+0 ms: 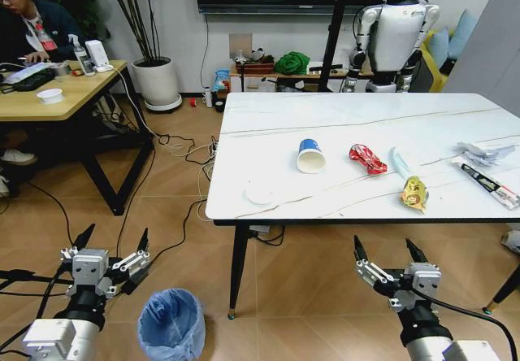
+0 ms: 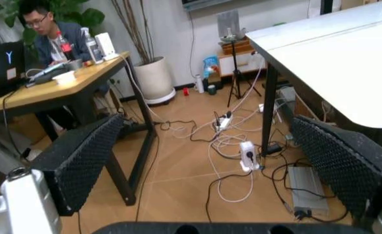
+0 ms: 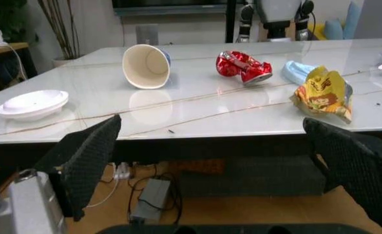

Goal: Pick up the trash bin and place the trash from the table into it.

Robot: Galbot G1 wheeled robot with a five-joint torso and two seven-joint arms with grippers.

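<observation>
- The trash bin (image 1: 171, 324), lined with a crinkly light-blue bag, stands upright on the wooden floor at about 7 o'clock of the head view, near the table's front-left leg and just beside the left gripper
- The left gripper (image 1: 112, 242) hangs high over the floor at 8 o'clock, its 2 fingers spread wide with nothing between them; in the left wrist view (image 2: 220, 161) the gap between its pads looks onto cables and a power strip (image 2: 247, 153) on the floor
- The right gripper (image 1: 387, 251) hovers at 5 o'clock, in front of the table's front edge, released and empty; in the right wrist view (image 3: 217, 156) it faces the table from above tabletop height
- The table (image 1: 357, 125) fills the view from 12 to 3 o'clock, white marble-look top with thin brown veins
- A white disc (image 1: 260, 193) lies near the front-left corner, at 9 o'clock of the other litter
- A blue-rimmed paper cup (image 1: 310, 156) lies on its side near the middle, mouth toward the robot
- At 3 o'clock of the cup is a crushed red can (image 1: 367, 158), then a pale blue mask (image 1: 399, 164)
- A yellow wrapper (image 1: 414, 193) sits at 5 o'clock of the mask, close to the front edge
- Crumpled white paper (image 1: 483, 152) and a long black-white wrapper (image 1: 487, 183) lie toward the right end, well apart from the cup
</observation>
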